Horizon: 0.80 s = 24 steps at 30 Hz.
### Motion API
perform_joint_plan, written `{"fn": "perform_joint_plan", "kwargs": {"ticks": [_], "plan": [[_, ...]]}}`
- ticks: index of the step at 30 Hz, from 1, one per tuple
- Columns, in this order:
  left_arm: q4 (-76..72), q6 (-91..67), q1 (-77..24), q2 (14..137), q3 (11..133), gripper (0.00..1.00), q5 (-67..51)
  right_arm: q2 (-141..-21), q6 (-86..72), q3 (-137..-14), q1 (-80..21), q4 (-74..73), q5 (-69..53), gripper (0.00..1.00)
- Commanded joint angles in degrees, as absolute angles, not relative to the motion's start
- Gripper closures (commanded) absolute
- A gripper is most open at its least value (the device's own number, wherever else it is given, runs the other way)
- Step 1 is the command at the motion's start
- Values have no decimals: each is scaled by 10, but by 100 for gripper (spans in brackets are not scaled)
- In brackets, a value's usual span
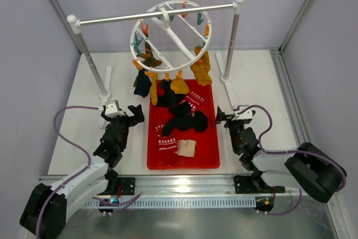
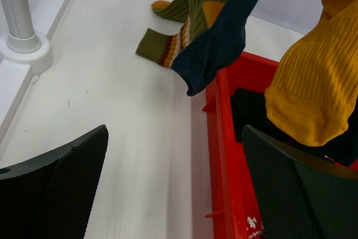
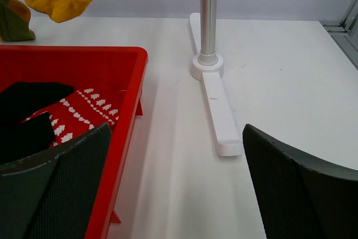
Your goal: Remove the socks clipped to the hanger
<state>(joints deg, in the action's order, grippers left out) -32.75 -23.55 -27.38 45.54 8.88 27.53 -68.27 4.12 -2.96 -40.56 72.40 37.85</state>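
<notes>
Your left pincer (image 1: 132, 116) and right pincer (image 1: 228, 117) sit released; next, reach for the navy sock (image 1: 142, 84) clipped to the hanger (image 1: 174, 36).

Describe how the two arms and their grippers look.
Both arms have white lower links and black joint housings: the left arm, the right arm. A lilac cable loops along each. The left gripper and right gripper are black, with a white block behind each; their broad fingers carry finely dimpled pads.
</notes>
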Motion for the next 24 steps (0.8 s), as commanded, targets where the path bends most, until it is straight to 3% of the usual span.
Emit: {"fn": "perform_joint_plan", "kwargs": {"ticks": [1,11,24], "plan": [[-343,-235,-275,449,93,0,289,-686,31,-12,-410,807,389,0],[-343,-244,-275,422,79,0,301,-686,29,-13,-410,806,396,0],[-390,-228,-283,396,56,0,213,-687,29,-15,-409,804,396,0]]}}
